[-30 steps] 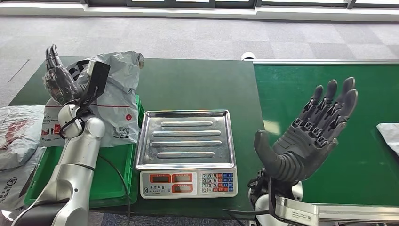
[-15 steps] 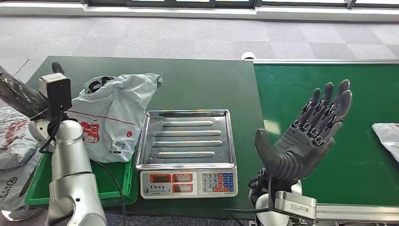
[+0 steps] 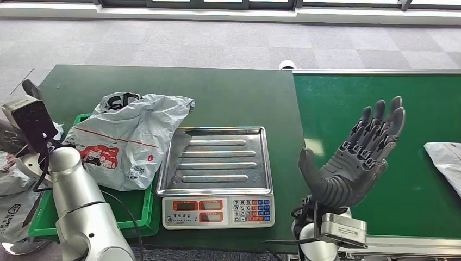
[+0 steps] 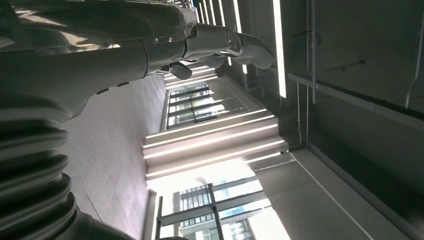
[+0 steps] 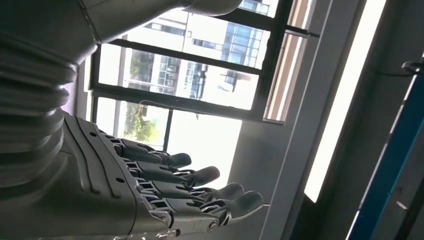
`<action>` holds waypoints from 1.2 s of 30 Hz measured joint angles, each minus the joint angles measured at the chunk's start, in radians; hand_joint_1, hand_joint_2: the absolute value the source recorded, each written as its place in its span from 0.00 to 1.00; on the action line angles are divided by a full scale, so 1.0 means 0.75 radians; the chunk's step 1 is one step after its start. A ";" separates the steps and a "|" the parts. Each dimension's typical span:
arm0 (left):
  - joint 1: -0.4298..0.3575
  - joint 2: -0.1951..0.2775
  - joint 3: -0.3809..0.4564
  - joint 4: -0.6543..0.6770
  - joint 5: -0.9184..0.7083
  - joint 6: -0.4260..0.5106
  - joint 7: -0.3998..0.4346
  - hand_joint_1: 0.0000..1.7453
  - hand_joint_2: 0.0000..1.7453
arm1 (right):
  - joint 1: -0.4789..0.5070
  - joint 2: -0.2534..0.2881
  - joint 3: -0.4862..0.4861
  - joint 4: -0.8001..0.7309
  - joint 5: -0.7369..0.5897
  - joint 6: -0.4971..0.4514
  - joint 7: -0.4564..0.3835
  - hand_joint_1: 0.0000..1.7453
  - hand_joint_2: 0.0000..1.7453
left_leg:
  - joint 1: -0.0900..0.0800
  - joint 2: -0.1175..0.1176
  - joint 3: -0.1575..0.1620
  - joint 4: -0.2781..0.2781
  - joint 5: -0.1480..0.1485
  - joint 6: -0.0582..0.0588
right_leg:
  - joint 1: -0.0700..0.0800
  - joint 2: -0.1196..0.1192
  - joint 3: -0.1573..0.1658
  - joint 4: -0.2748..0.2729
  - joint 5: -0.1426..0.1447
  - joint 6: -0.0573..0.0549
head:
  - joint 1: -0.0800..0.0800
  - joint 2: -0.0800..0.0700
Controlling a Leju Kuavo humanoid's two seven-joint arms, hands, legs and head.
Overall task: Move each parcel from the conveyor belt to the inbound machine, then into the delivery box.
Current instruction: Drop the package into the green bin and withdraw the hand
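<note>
Parcel down in the bin, right hand up and waiting.

Lying slumped across the green bin at left centre, corner spilling onto the scale: grey parcel, dropped, job done there. Raised at lower right over the belt, right hand, fingers spread, holding nothing, likely poised for the next parcel at right edge. Left hand: spread open.
</note>
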 joint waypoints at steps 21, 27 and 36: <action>0.627 0.099 -0.783 -0.320 1.283 -1.060 0.052 0.00 1.00 | -0.038 -0.035 -0.844 0.338 0.758 0.002 0.579 0.00 1.00 | -0.003 -0.004 -0.002 0.000 -0.004 0.005 | -0.003 -0.005 0.001 -0.003 -0.002 0.003 | 0.000 0.000; 0.700 0.100 -0.955 -0.200 1.226 -1.076 0.029 0.00 1.00 | -0.054 -0.132 -1.035 0.477 0.884 0.002 0.739 0.00 1.00 | -0.004 -0.002 -0.002 0.000 -0.005 0.006 | -0.004 -0.003 0.000 -0.004 -0.001 0.004 | 0.000 0.000; 0.710 0.104 -1.009 -0.155 1.224 -1.075 0.029 0.00 1.00 | -0.069 -0.162 -1.092 0.534 0.906 0.001 0.757 0.00 1.00 | -0.002 -0.002 -0.003 0.000 -0.004 0.005 | -0.001 -0.003 -0.001 -0.003 -0.002 0.003 | 0.000 0.000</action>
